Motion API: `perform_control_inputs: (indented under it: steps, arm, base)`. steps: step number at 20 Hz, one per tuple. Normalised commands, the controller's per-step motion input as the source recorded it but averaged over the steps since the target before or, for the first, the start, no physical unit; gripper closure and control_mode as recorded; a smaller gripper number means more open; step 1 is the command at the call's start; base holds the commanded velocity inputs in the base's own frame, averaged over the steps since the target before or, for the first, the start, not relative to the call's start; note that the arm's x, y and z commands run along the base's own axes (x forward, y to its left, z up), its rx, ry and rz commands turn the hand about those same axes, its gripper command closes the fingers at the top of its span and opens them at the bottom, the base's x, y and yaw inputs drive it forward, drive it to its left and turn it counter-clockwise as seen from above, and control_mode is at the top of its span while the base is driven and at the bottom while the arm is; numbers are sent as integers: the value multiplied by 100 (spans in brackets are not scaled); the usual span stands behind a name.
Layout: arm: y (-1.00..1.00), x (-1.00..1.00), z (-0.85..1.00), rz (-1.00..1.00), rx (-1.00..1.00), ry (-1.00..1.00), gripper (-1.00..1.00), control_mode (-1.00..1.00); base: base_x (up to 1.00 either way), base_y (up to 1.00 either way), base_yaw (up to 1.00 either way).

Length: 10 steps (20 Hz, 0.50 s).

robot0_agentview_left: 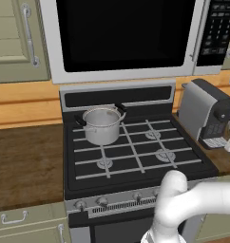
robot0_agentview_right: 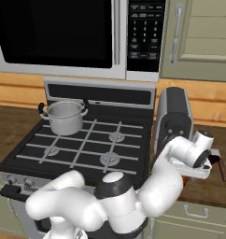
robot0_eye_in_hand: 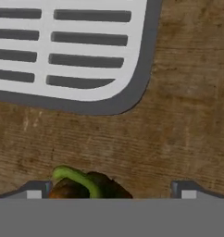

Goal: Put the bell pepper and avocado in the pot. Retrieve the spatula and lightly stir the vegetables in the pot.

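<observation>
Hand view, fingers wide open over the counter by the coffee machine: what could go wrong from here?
1. The bell pepper sits beside one finger, not centred in the open gripper, so closing could nudge it aside instead of gripping it.
2. The coffee machine's drip tray lies close ahead; the hand could bump it when descending.
3. The pot stands on the far back burner, so the pepper must travel across the stove and might slip on the way.

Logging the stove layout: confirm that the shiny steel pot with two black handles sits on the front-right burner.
Not right. The shiny steel pot with two black handles sits on the back-left burner of the black stove, near the control panel; the left base view shows it.
</observation>
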Motion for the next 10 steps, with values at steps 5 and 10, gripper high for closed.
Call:
perform_control_inputs:
  steps: [5, 10]
  arm:
    - [13, -67, -41, 9, 4, 2, -100, -100]
    - [14, -65, -17, 0, 0, -2, 100, -100]
  base:
    - [0, 0, 0]
    - [0, 0, 0]
